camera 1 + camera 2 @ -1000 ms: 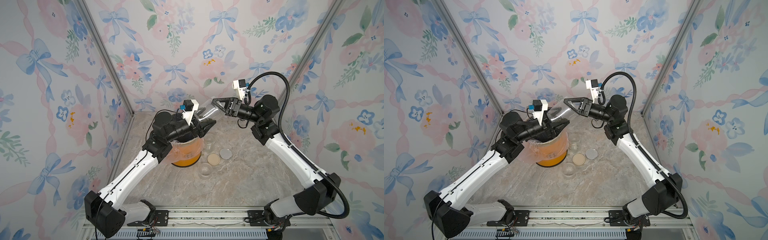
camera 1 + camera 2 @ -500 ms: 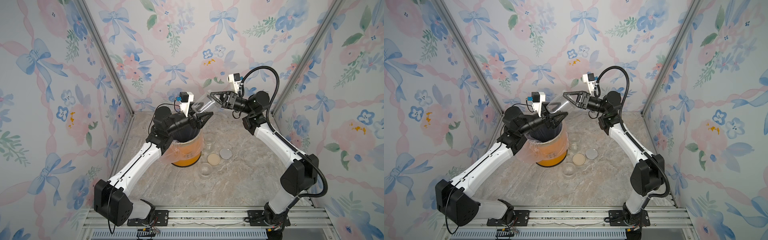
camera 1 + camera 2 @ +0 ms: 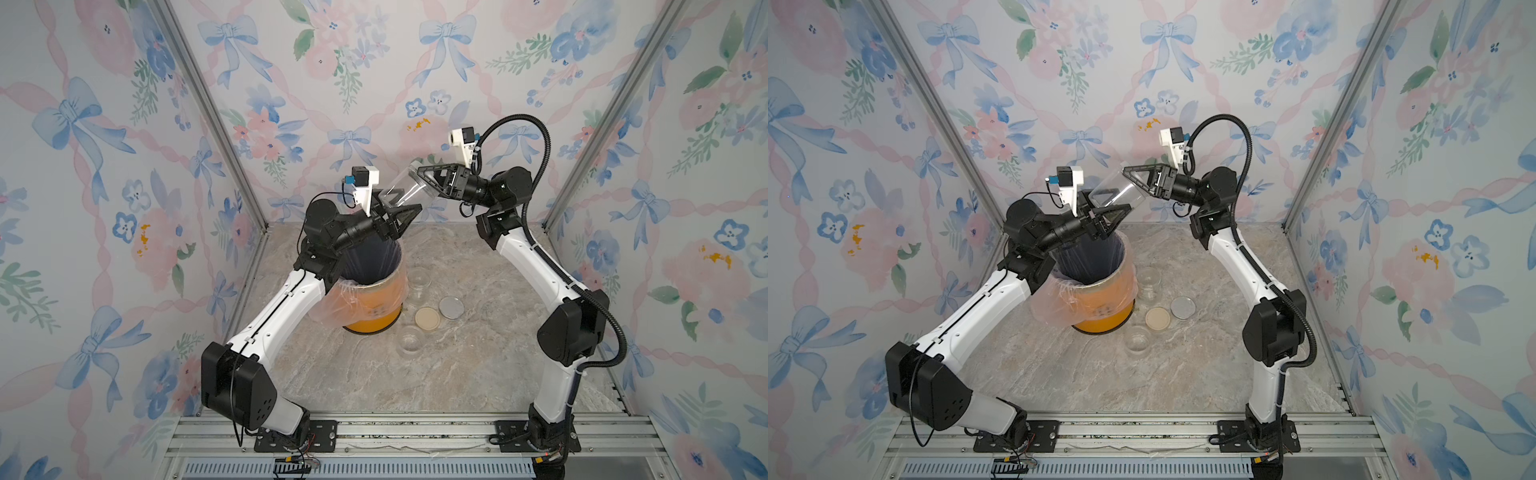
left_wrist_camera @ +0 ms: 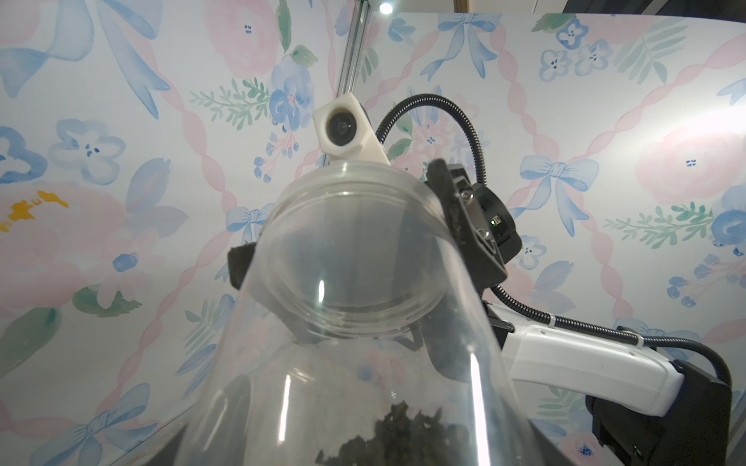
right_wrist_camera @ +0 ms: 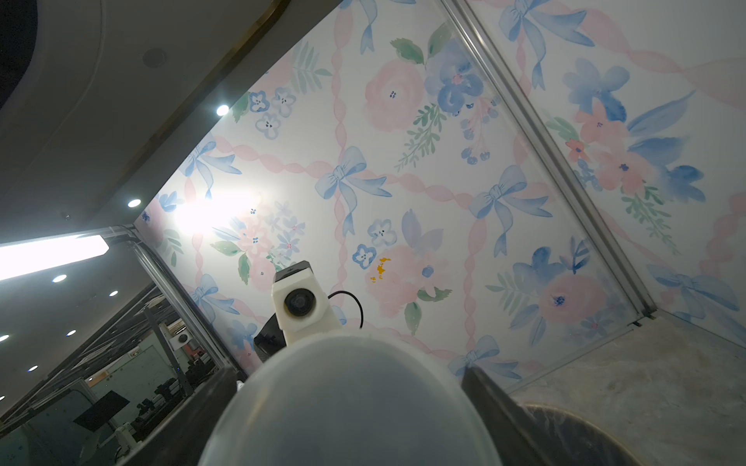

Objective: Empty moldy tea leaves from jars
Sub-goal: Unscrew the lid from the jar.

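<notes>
The marble-patterned worktop (image 3: 457,374) carries an orange bin (image 3: 376,318) with a clear plastic liner (image 3: 332,303). An empty, lidless clear jar (image 3: 419,279) stands just beside the bin, and a second jar (image 3: 409,338) stands nearer the front edge. Between them, a beige lid (image 3: 427,318) and a silver lid (image 3: 451,307) lie flat, side by side.

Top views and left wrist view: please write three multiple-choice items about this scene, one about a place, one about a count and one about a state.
1. Where is the leaf jar?
A. on the table
B. in the air between the two arms
C. out of sight

2. How many loose lids lie on the table?
A. one
B. two
C. three

3. The two table jars are:
A. open
B. lidded
C. lying on their sides

Key:
1 B, it hangs off the table with tea leaves inside.
2 B, a beige lid and a silver lid.
3 A, both stand upright without lids.
</notes>
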`<state>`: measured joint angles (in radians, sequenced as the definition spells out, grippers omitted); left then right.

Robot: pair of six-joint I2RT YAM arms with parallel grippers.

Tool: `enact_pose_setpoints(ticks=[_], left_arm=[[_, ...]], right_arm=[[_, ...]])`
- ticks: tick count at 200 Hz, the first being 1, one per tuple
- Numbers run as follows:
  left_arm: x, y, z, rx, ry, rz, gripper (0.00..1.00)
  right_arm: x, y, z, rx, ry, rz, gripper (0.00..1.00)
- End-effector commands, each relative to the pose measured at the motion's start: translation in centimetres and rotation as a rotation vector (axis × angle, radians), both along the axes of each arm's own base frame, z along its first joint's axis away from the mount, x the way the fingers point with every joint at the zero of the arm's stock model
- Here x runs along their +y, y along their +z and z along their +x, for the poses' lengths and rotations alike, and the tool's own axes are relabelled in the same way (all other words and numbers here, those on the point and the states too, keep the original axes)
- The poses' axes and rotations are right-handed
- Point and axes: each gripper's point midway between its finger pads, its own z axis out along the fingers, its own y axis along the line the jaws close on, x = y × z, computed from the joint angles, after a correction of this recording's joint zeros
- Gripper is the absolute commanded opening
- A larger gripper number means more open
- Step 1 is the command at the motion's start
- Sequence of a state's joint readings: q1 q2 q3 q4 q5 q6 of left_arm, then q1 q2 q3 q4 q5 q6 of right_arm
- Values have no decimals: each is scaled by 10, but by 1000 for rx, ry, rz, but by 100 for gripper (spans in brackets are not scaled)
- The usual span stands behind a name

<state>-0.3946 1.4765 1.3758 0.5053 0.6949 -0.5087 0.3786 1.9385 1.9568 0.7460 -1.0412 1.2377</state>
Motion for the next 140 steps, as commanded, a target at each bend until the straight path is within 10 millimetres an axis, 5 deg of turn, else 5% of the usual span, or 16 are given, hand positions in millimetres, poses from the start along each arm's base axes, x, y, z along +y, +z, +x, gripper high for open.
enact_pose_setpoints(ticks=[1, 72, 117, 140], left_arm=[[20, 34, -7, -64, 4, -60, 29], [22, 31, -6, -75, 20, -51, 29], [23, 30, -7, -89, 26, -41, 29], [24, 32, -9, -100, 28, -41, 29]], right_arm=[[-36, 35, 19, -97, -139, 67, 51], [-27, 37, 18, -74, -135, 44, 56], [-5, 25, -1, -95, -145, -37, 82], [-3, 25, -3, -92, -157, -51, 87]])
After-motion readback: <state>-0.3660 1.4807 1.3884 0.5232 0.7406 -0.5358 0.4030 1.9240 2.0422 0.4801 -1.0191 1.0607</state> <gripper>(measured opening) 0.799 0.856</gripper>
